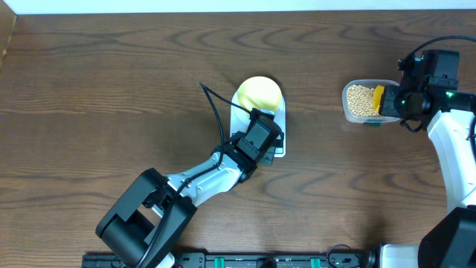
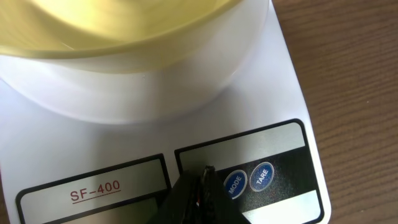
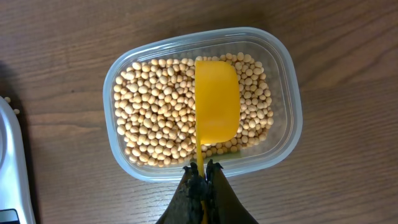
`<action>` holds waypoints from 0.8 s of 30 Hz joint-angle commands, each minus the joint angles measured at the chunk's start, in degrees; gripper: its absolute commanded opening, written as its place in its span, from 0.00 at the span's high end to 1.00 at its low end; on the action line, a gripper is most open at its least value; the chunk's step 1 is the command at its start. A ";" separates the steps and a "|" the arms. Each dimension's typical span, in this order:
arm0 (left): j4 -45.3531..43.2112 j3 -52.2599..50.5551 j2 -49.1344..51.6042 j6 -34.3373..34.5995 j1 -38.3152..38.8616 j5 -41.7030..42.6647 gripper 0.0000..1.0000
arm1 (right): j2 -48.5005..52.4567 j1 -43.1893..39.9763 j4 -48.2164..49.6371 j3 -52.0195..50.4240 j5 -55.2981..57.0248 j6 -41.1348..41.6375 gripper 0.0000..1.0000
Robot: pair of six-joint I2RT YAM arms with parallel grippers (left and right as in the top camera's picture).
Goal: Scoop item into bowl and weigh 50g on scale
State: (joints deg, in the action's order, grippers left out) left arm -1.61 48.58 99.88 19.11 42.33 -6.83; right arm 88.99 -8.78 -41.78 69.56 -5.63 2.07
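Note:
The pale-yellow bowl (image 1: 259, 94) sits on the white scale (image 1: 280, 147); in the left wrist view the bowl (image 2: 118, 31) fills the top and the scale (image 2: 273, 81) shows its grey display and blue MODE and TARE buttons. My left gripper (image 2: 204, 177) is shut and empty, its tip over the scale's front panel beside the MODE button. The tan beans (image 3: 155, 118) lie in a clear plastic tub (image 3: 283, 74). My right gripper (image 3: 202, 168) is shut on the handle of a yellow scoop (image 3: 216, 106), whose cup is turned on its side over the beans.
The tub (image 1: 360, 102) stands on the wooden table at the right, well apart from the scale. A black cable (image 1: 216, 112) runs from the left arm past the scale's left side. A few loose beans (image 3: 7, 101) lie on the table by the scale's edge.

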 commanded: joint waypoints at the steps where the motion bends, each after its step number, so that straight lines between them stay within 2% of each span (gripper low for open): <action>1: -0.20 0.26 0.26 -1.25 0.02 -1.05 0.93 | 0.28 -0.57 -0.02 -0.35 -0.35 -0.85 0.99; 13: 0.00 0.26 1.07 -1.27 0.02 1.20 0.93 | 0.28 -0.57 -0.02 -0.35 -0.35 -0.87 0.99; 24: 1.51 0.26 1.68 -1.25 -0.13 -1.57 0.93 | 0.28 -0.57 -0.02 -0.35 -0.35 -0.85 0.99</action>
State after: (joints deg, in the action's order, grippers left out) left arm -0.91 48.58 100.03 19.00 42.41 -6.83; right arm 88.99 -8.78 -41.85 69.56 -5.63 2.04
